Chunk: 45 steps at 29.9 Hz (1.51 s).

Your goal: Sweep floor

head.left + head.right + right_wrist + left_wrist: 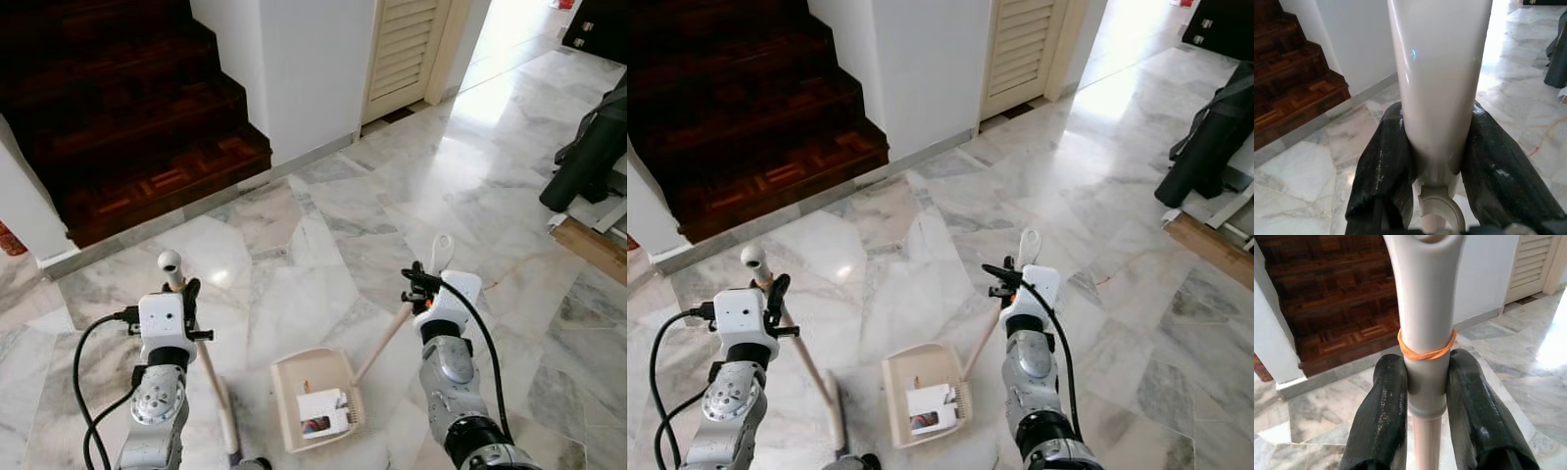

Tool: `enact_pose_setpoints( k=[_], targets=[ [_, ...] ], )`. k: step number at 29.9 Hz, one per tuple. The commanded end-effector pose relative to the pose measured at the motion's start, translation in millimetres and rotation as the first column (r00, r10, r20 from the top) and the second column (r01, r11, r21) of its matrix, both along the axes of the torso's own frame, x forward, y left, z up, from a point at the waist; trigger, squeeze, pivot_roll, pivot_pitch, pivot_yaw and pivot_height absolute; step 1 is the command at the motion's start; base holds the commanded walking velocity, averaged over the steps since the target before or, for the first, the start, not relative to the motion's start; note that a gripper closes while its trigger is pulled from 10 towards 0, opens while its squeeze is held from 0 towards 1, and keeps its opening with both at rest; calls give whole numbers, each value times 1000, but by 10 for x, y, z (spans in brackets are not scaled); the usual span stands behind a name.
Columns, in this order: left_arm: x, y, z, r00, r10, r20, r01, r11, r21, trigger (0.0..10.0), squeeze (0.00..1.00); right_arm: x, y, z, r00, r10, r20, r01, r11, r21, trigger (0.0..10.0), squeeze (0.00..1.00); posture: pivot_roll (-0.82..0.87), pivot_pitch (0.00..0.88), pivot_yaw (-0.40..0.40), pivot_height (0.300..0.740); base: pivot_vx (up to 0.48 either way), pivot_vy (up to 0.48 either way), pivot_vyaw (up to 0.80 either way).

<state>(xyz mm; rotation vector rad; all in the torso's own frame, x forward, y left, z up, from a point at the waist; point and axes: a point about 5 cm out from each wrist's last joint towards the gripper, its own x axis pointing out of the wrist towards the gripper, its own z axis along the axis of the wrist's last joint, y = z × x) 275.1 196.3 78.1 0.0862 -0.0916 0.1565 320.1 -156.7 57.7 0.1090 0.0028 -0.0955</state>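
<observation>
Two silver metal arms are showing ribbed, rounded joint housings, each topped by a white boxy wrist module. The left gripper (186,292) and the right gripper (416,279) are each made of two long black fingers (1382,416) with a matte, slightly scuffed rubbery surface. Black cables are looping from the left wrist module down beside the arm, and another black cable is arching over the right forearm.
</observation>
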Motion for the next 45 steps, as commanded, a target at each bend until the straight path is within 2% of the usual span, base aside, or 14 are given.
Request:
enact_pose_setpoints(
  k=[1,6,18,23,45],
  targets=[
    [2,16,51,1000,3,22,-3,1000,3,10000,0,43,45,96,999,15,47,-15,1000,-4,10000,0,101,105,-28,740,0,337,800],
    [-3,15,49,1000,3,22,-3,1000,2,10000,0,43,59,92,999,19,44,-20,1000,8,10000,0,103,102,-28,740,0,338,740],
    [0,-1,51,1000,-7,22,7,1000,-2,10000,0,40,66,89,999,23,43,-23,1000,4,10000,0,104,87,-24,740,0,338,0],
    [-4,-5,48,1000,-8,22,8,1000,-4,10000,0,39,74,86,999,28,43,-28,1000,5,10000,0,104,76,-25,740,0,335,730],
    [9,-6,61,1000,-4,27,5,1000,-10,10000,0,58,71,108,999,23,48,-24,999,25,10000,0,104,99,-28,740,0,339,0]
  ],
)
